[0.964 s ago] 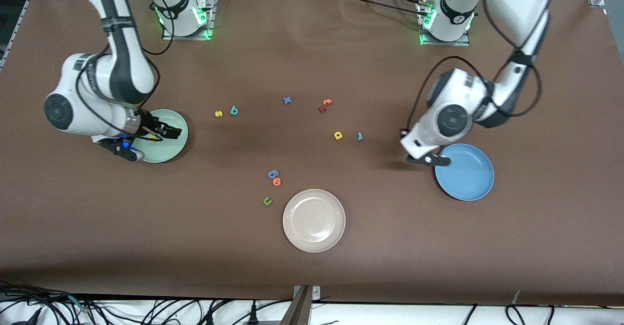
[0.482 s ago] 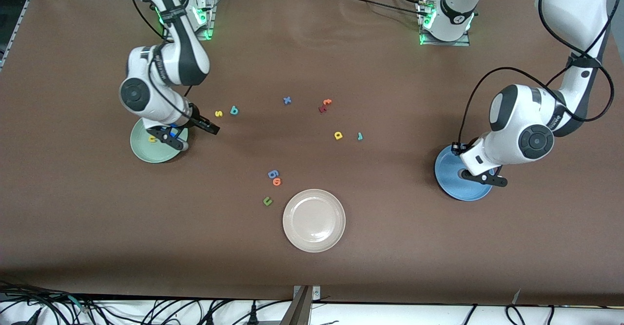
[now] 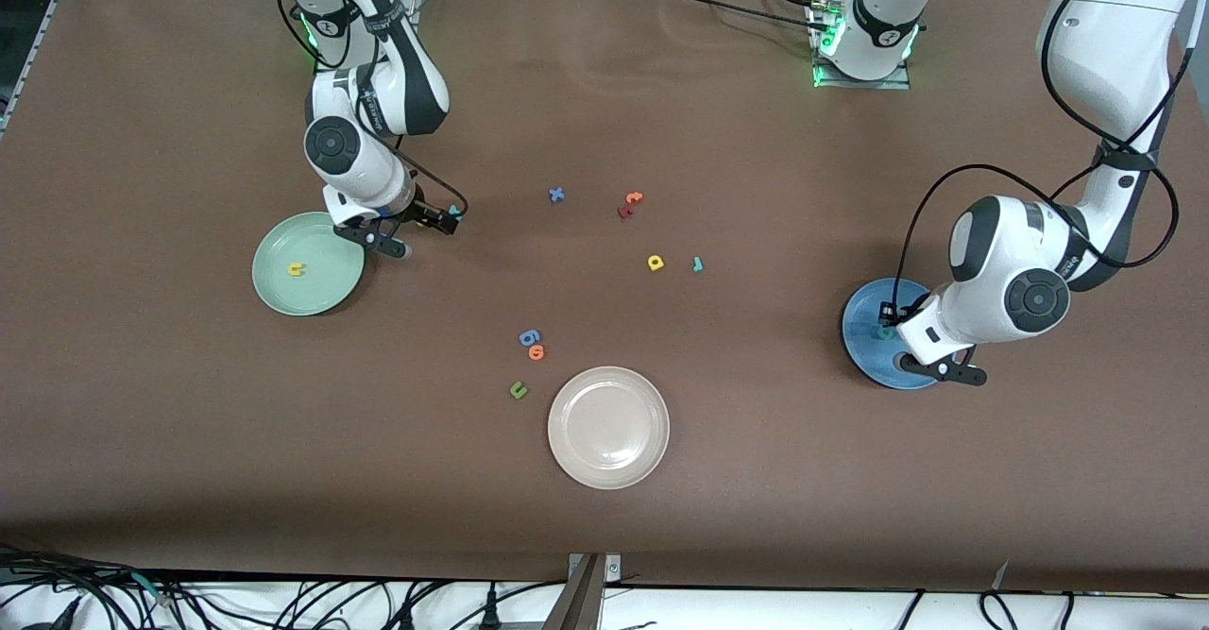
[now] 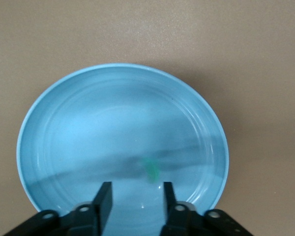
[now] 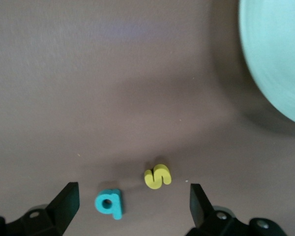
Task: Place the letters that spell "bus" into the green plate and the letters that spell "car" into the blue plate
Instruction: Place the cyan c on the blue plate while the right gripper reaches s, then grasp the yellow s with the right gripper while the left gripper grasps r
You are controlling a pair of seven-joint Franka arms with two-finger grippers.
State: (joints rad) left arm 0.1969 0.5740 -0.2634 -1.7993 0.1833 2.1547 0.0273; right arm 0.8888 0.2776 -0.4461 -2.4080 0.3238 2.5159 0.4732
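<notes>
The green plate holds the yellow "u". Beside it, my right gripper hangs open, low over the teal "b" and the yellow "s", both between its fingers on the table. My left gripper is open over the blue plate, nothing between its fingers. The teal "c" lies in that plate. The yellow "a" and teal "r" lie mid-table.
A cream-white plate sits nearest the front camera. A blue "g", an orange letter and a green "u" lie beside it. A blue "x", an orange "t" and a dark red letter lie farther back.
My right arm left the green plate and swung over the "s" and "b". My left arm moved over the blue plate and its jaws parted; the "c" now lies in the plate.
</notes>
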